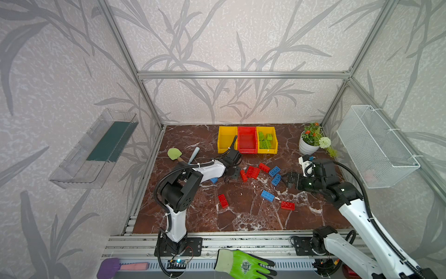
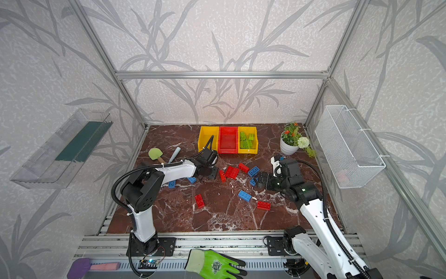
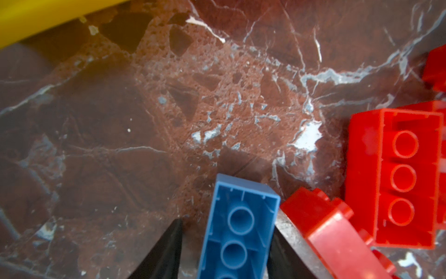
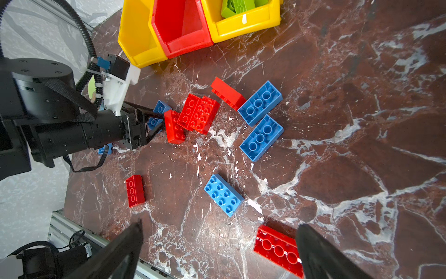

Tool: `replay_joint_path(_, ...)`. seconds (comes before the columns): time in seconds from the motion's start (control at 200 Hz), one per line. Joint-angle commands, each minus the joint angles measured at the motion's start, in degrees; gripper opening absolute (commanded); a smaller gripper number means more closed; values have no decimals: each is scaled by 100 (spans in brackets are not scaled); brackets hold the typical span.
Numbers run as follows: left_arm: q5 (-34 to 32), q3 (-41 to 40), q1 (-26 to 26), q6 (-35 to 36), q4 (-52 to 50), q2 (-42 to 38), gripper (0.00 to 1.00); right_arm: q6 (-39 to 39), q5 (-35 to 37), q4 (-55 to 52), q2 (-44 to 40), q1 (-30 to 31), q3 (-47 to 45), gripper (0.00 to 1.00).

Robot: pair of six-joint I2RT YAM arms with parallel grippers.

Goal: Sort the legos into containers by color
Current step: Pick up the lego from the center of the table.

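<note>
In both top views I see the three joined bins [image 1: 247, 150] [image 2: 228, 151] at the back of the marble table [image 1: 241, 217]. Lime green bricks [image 1: 265, 141] sit in the yellow bin on the right, and red and blue bricks [image 1: 253, 172] lie loose in front.

Left wrist: my left gripper [image 3: 228, 219] straddles a blue brick [image 3: 237, 229]. It is partly open, with one finger touching and a slit at the other.

Right wrist: my right gripper [image 4: 220, 224] gapes wide and empty, with a red brick [image 4: 277, 248] beside one finger.
</note>
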Motion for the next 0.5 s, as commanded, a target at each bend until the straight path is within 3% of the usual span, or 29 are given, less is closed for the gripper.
replay_joint_path(0.0,-97,227,17,31,-246,76,43,-95,-56,74,-7,-24,-51,99)
replay_joint_path(0.165,-367,466,37,-64,-593,82,24,-67,-85,95,-39,-24,-33,99)
replay_joint_path(0.34,-722,877,102,-218,-1072,-88,16,-37,-185,125,-41,-24,-15,99)
replay_joint_path(0.495,-839,1623,250,-246,-1567,-131,16,-81,-300,138,76,-24,90,99)
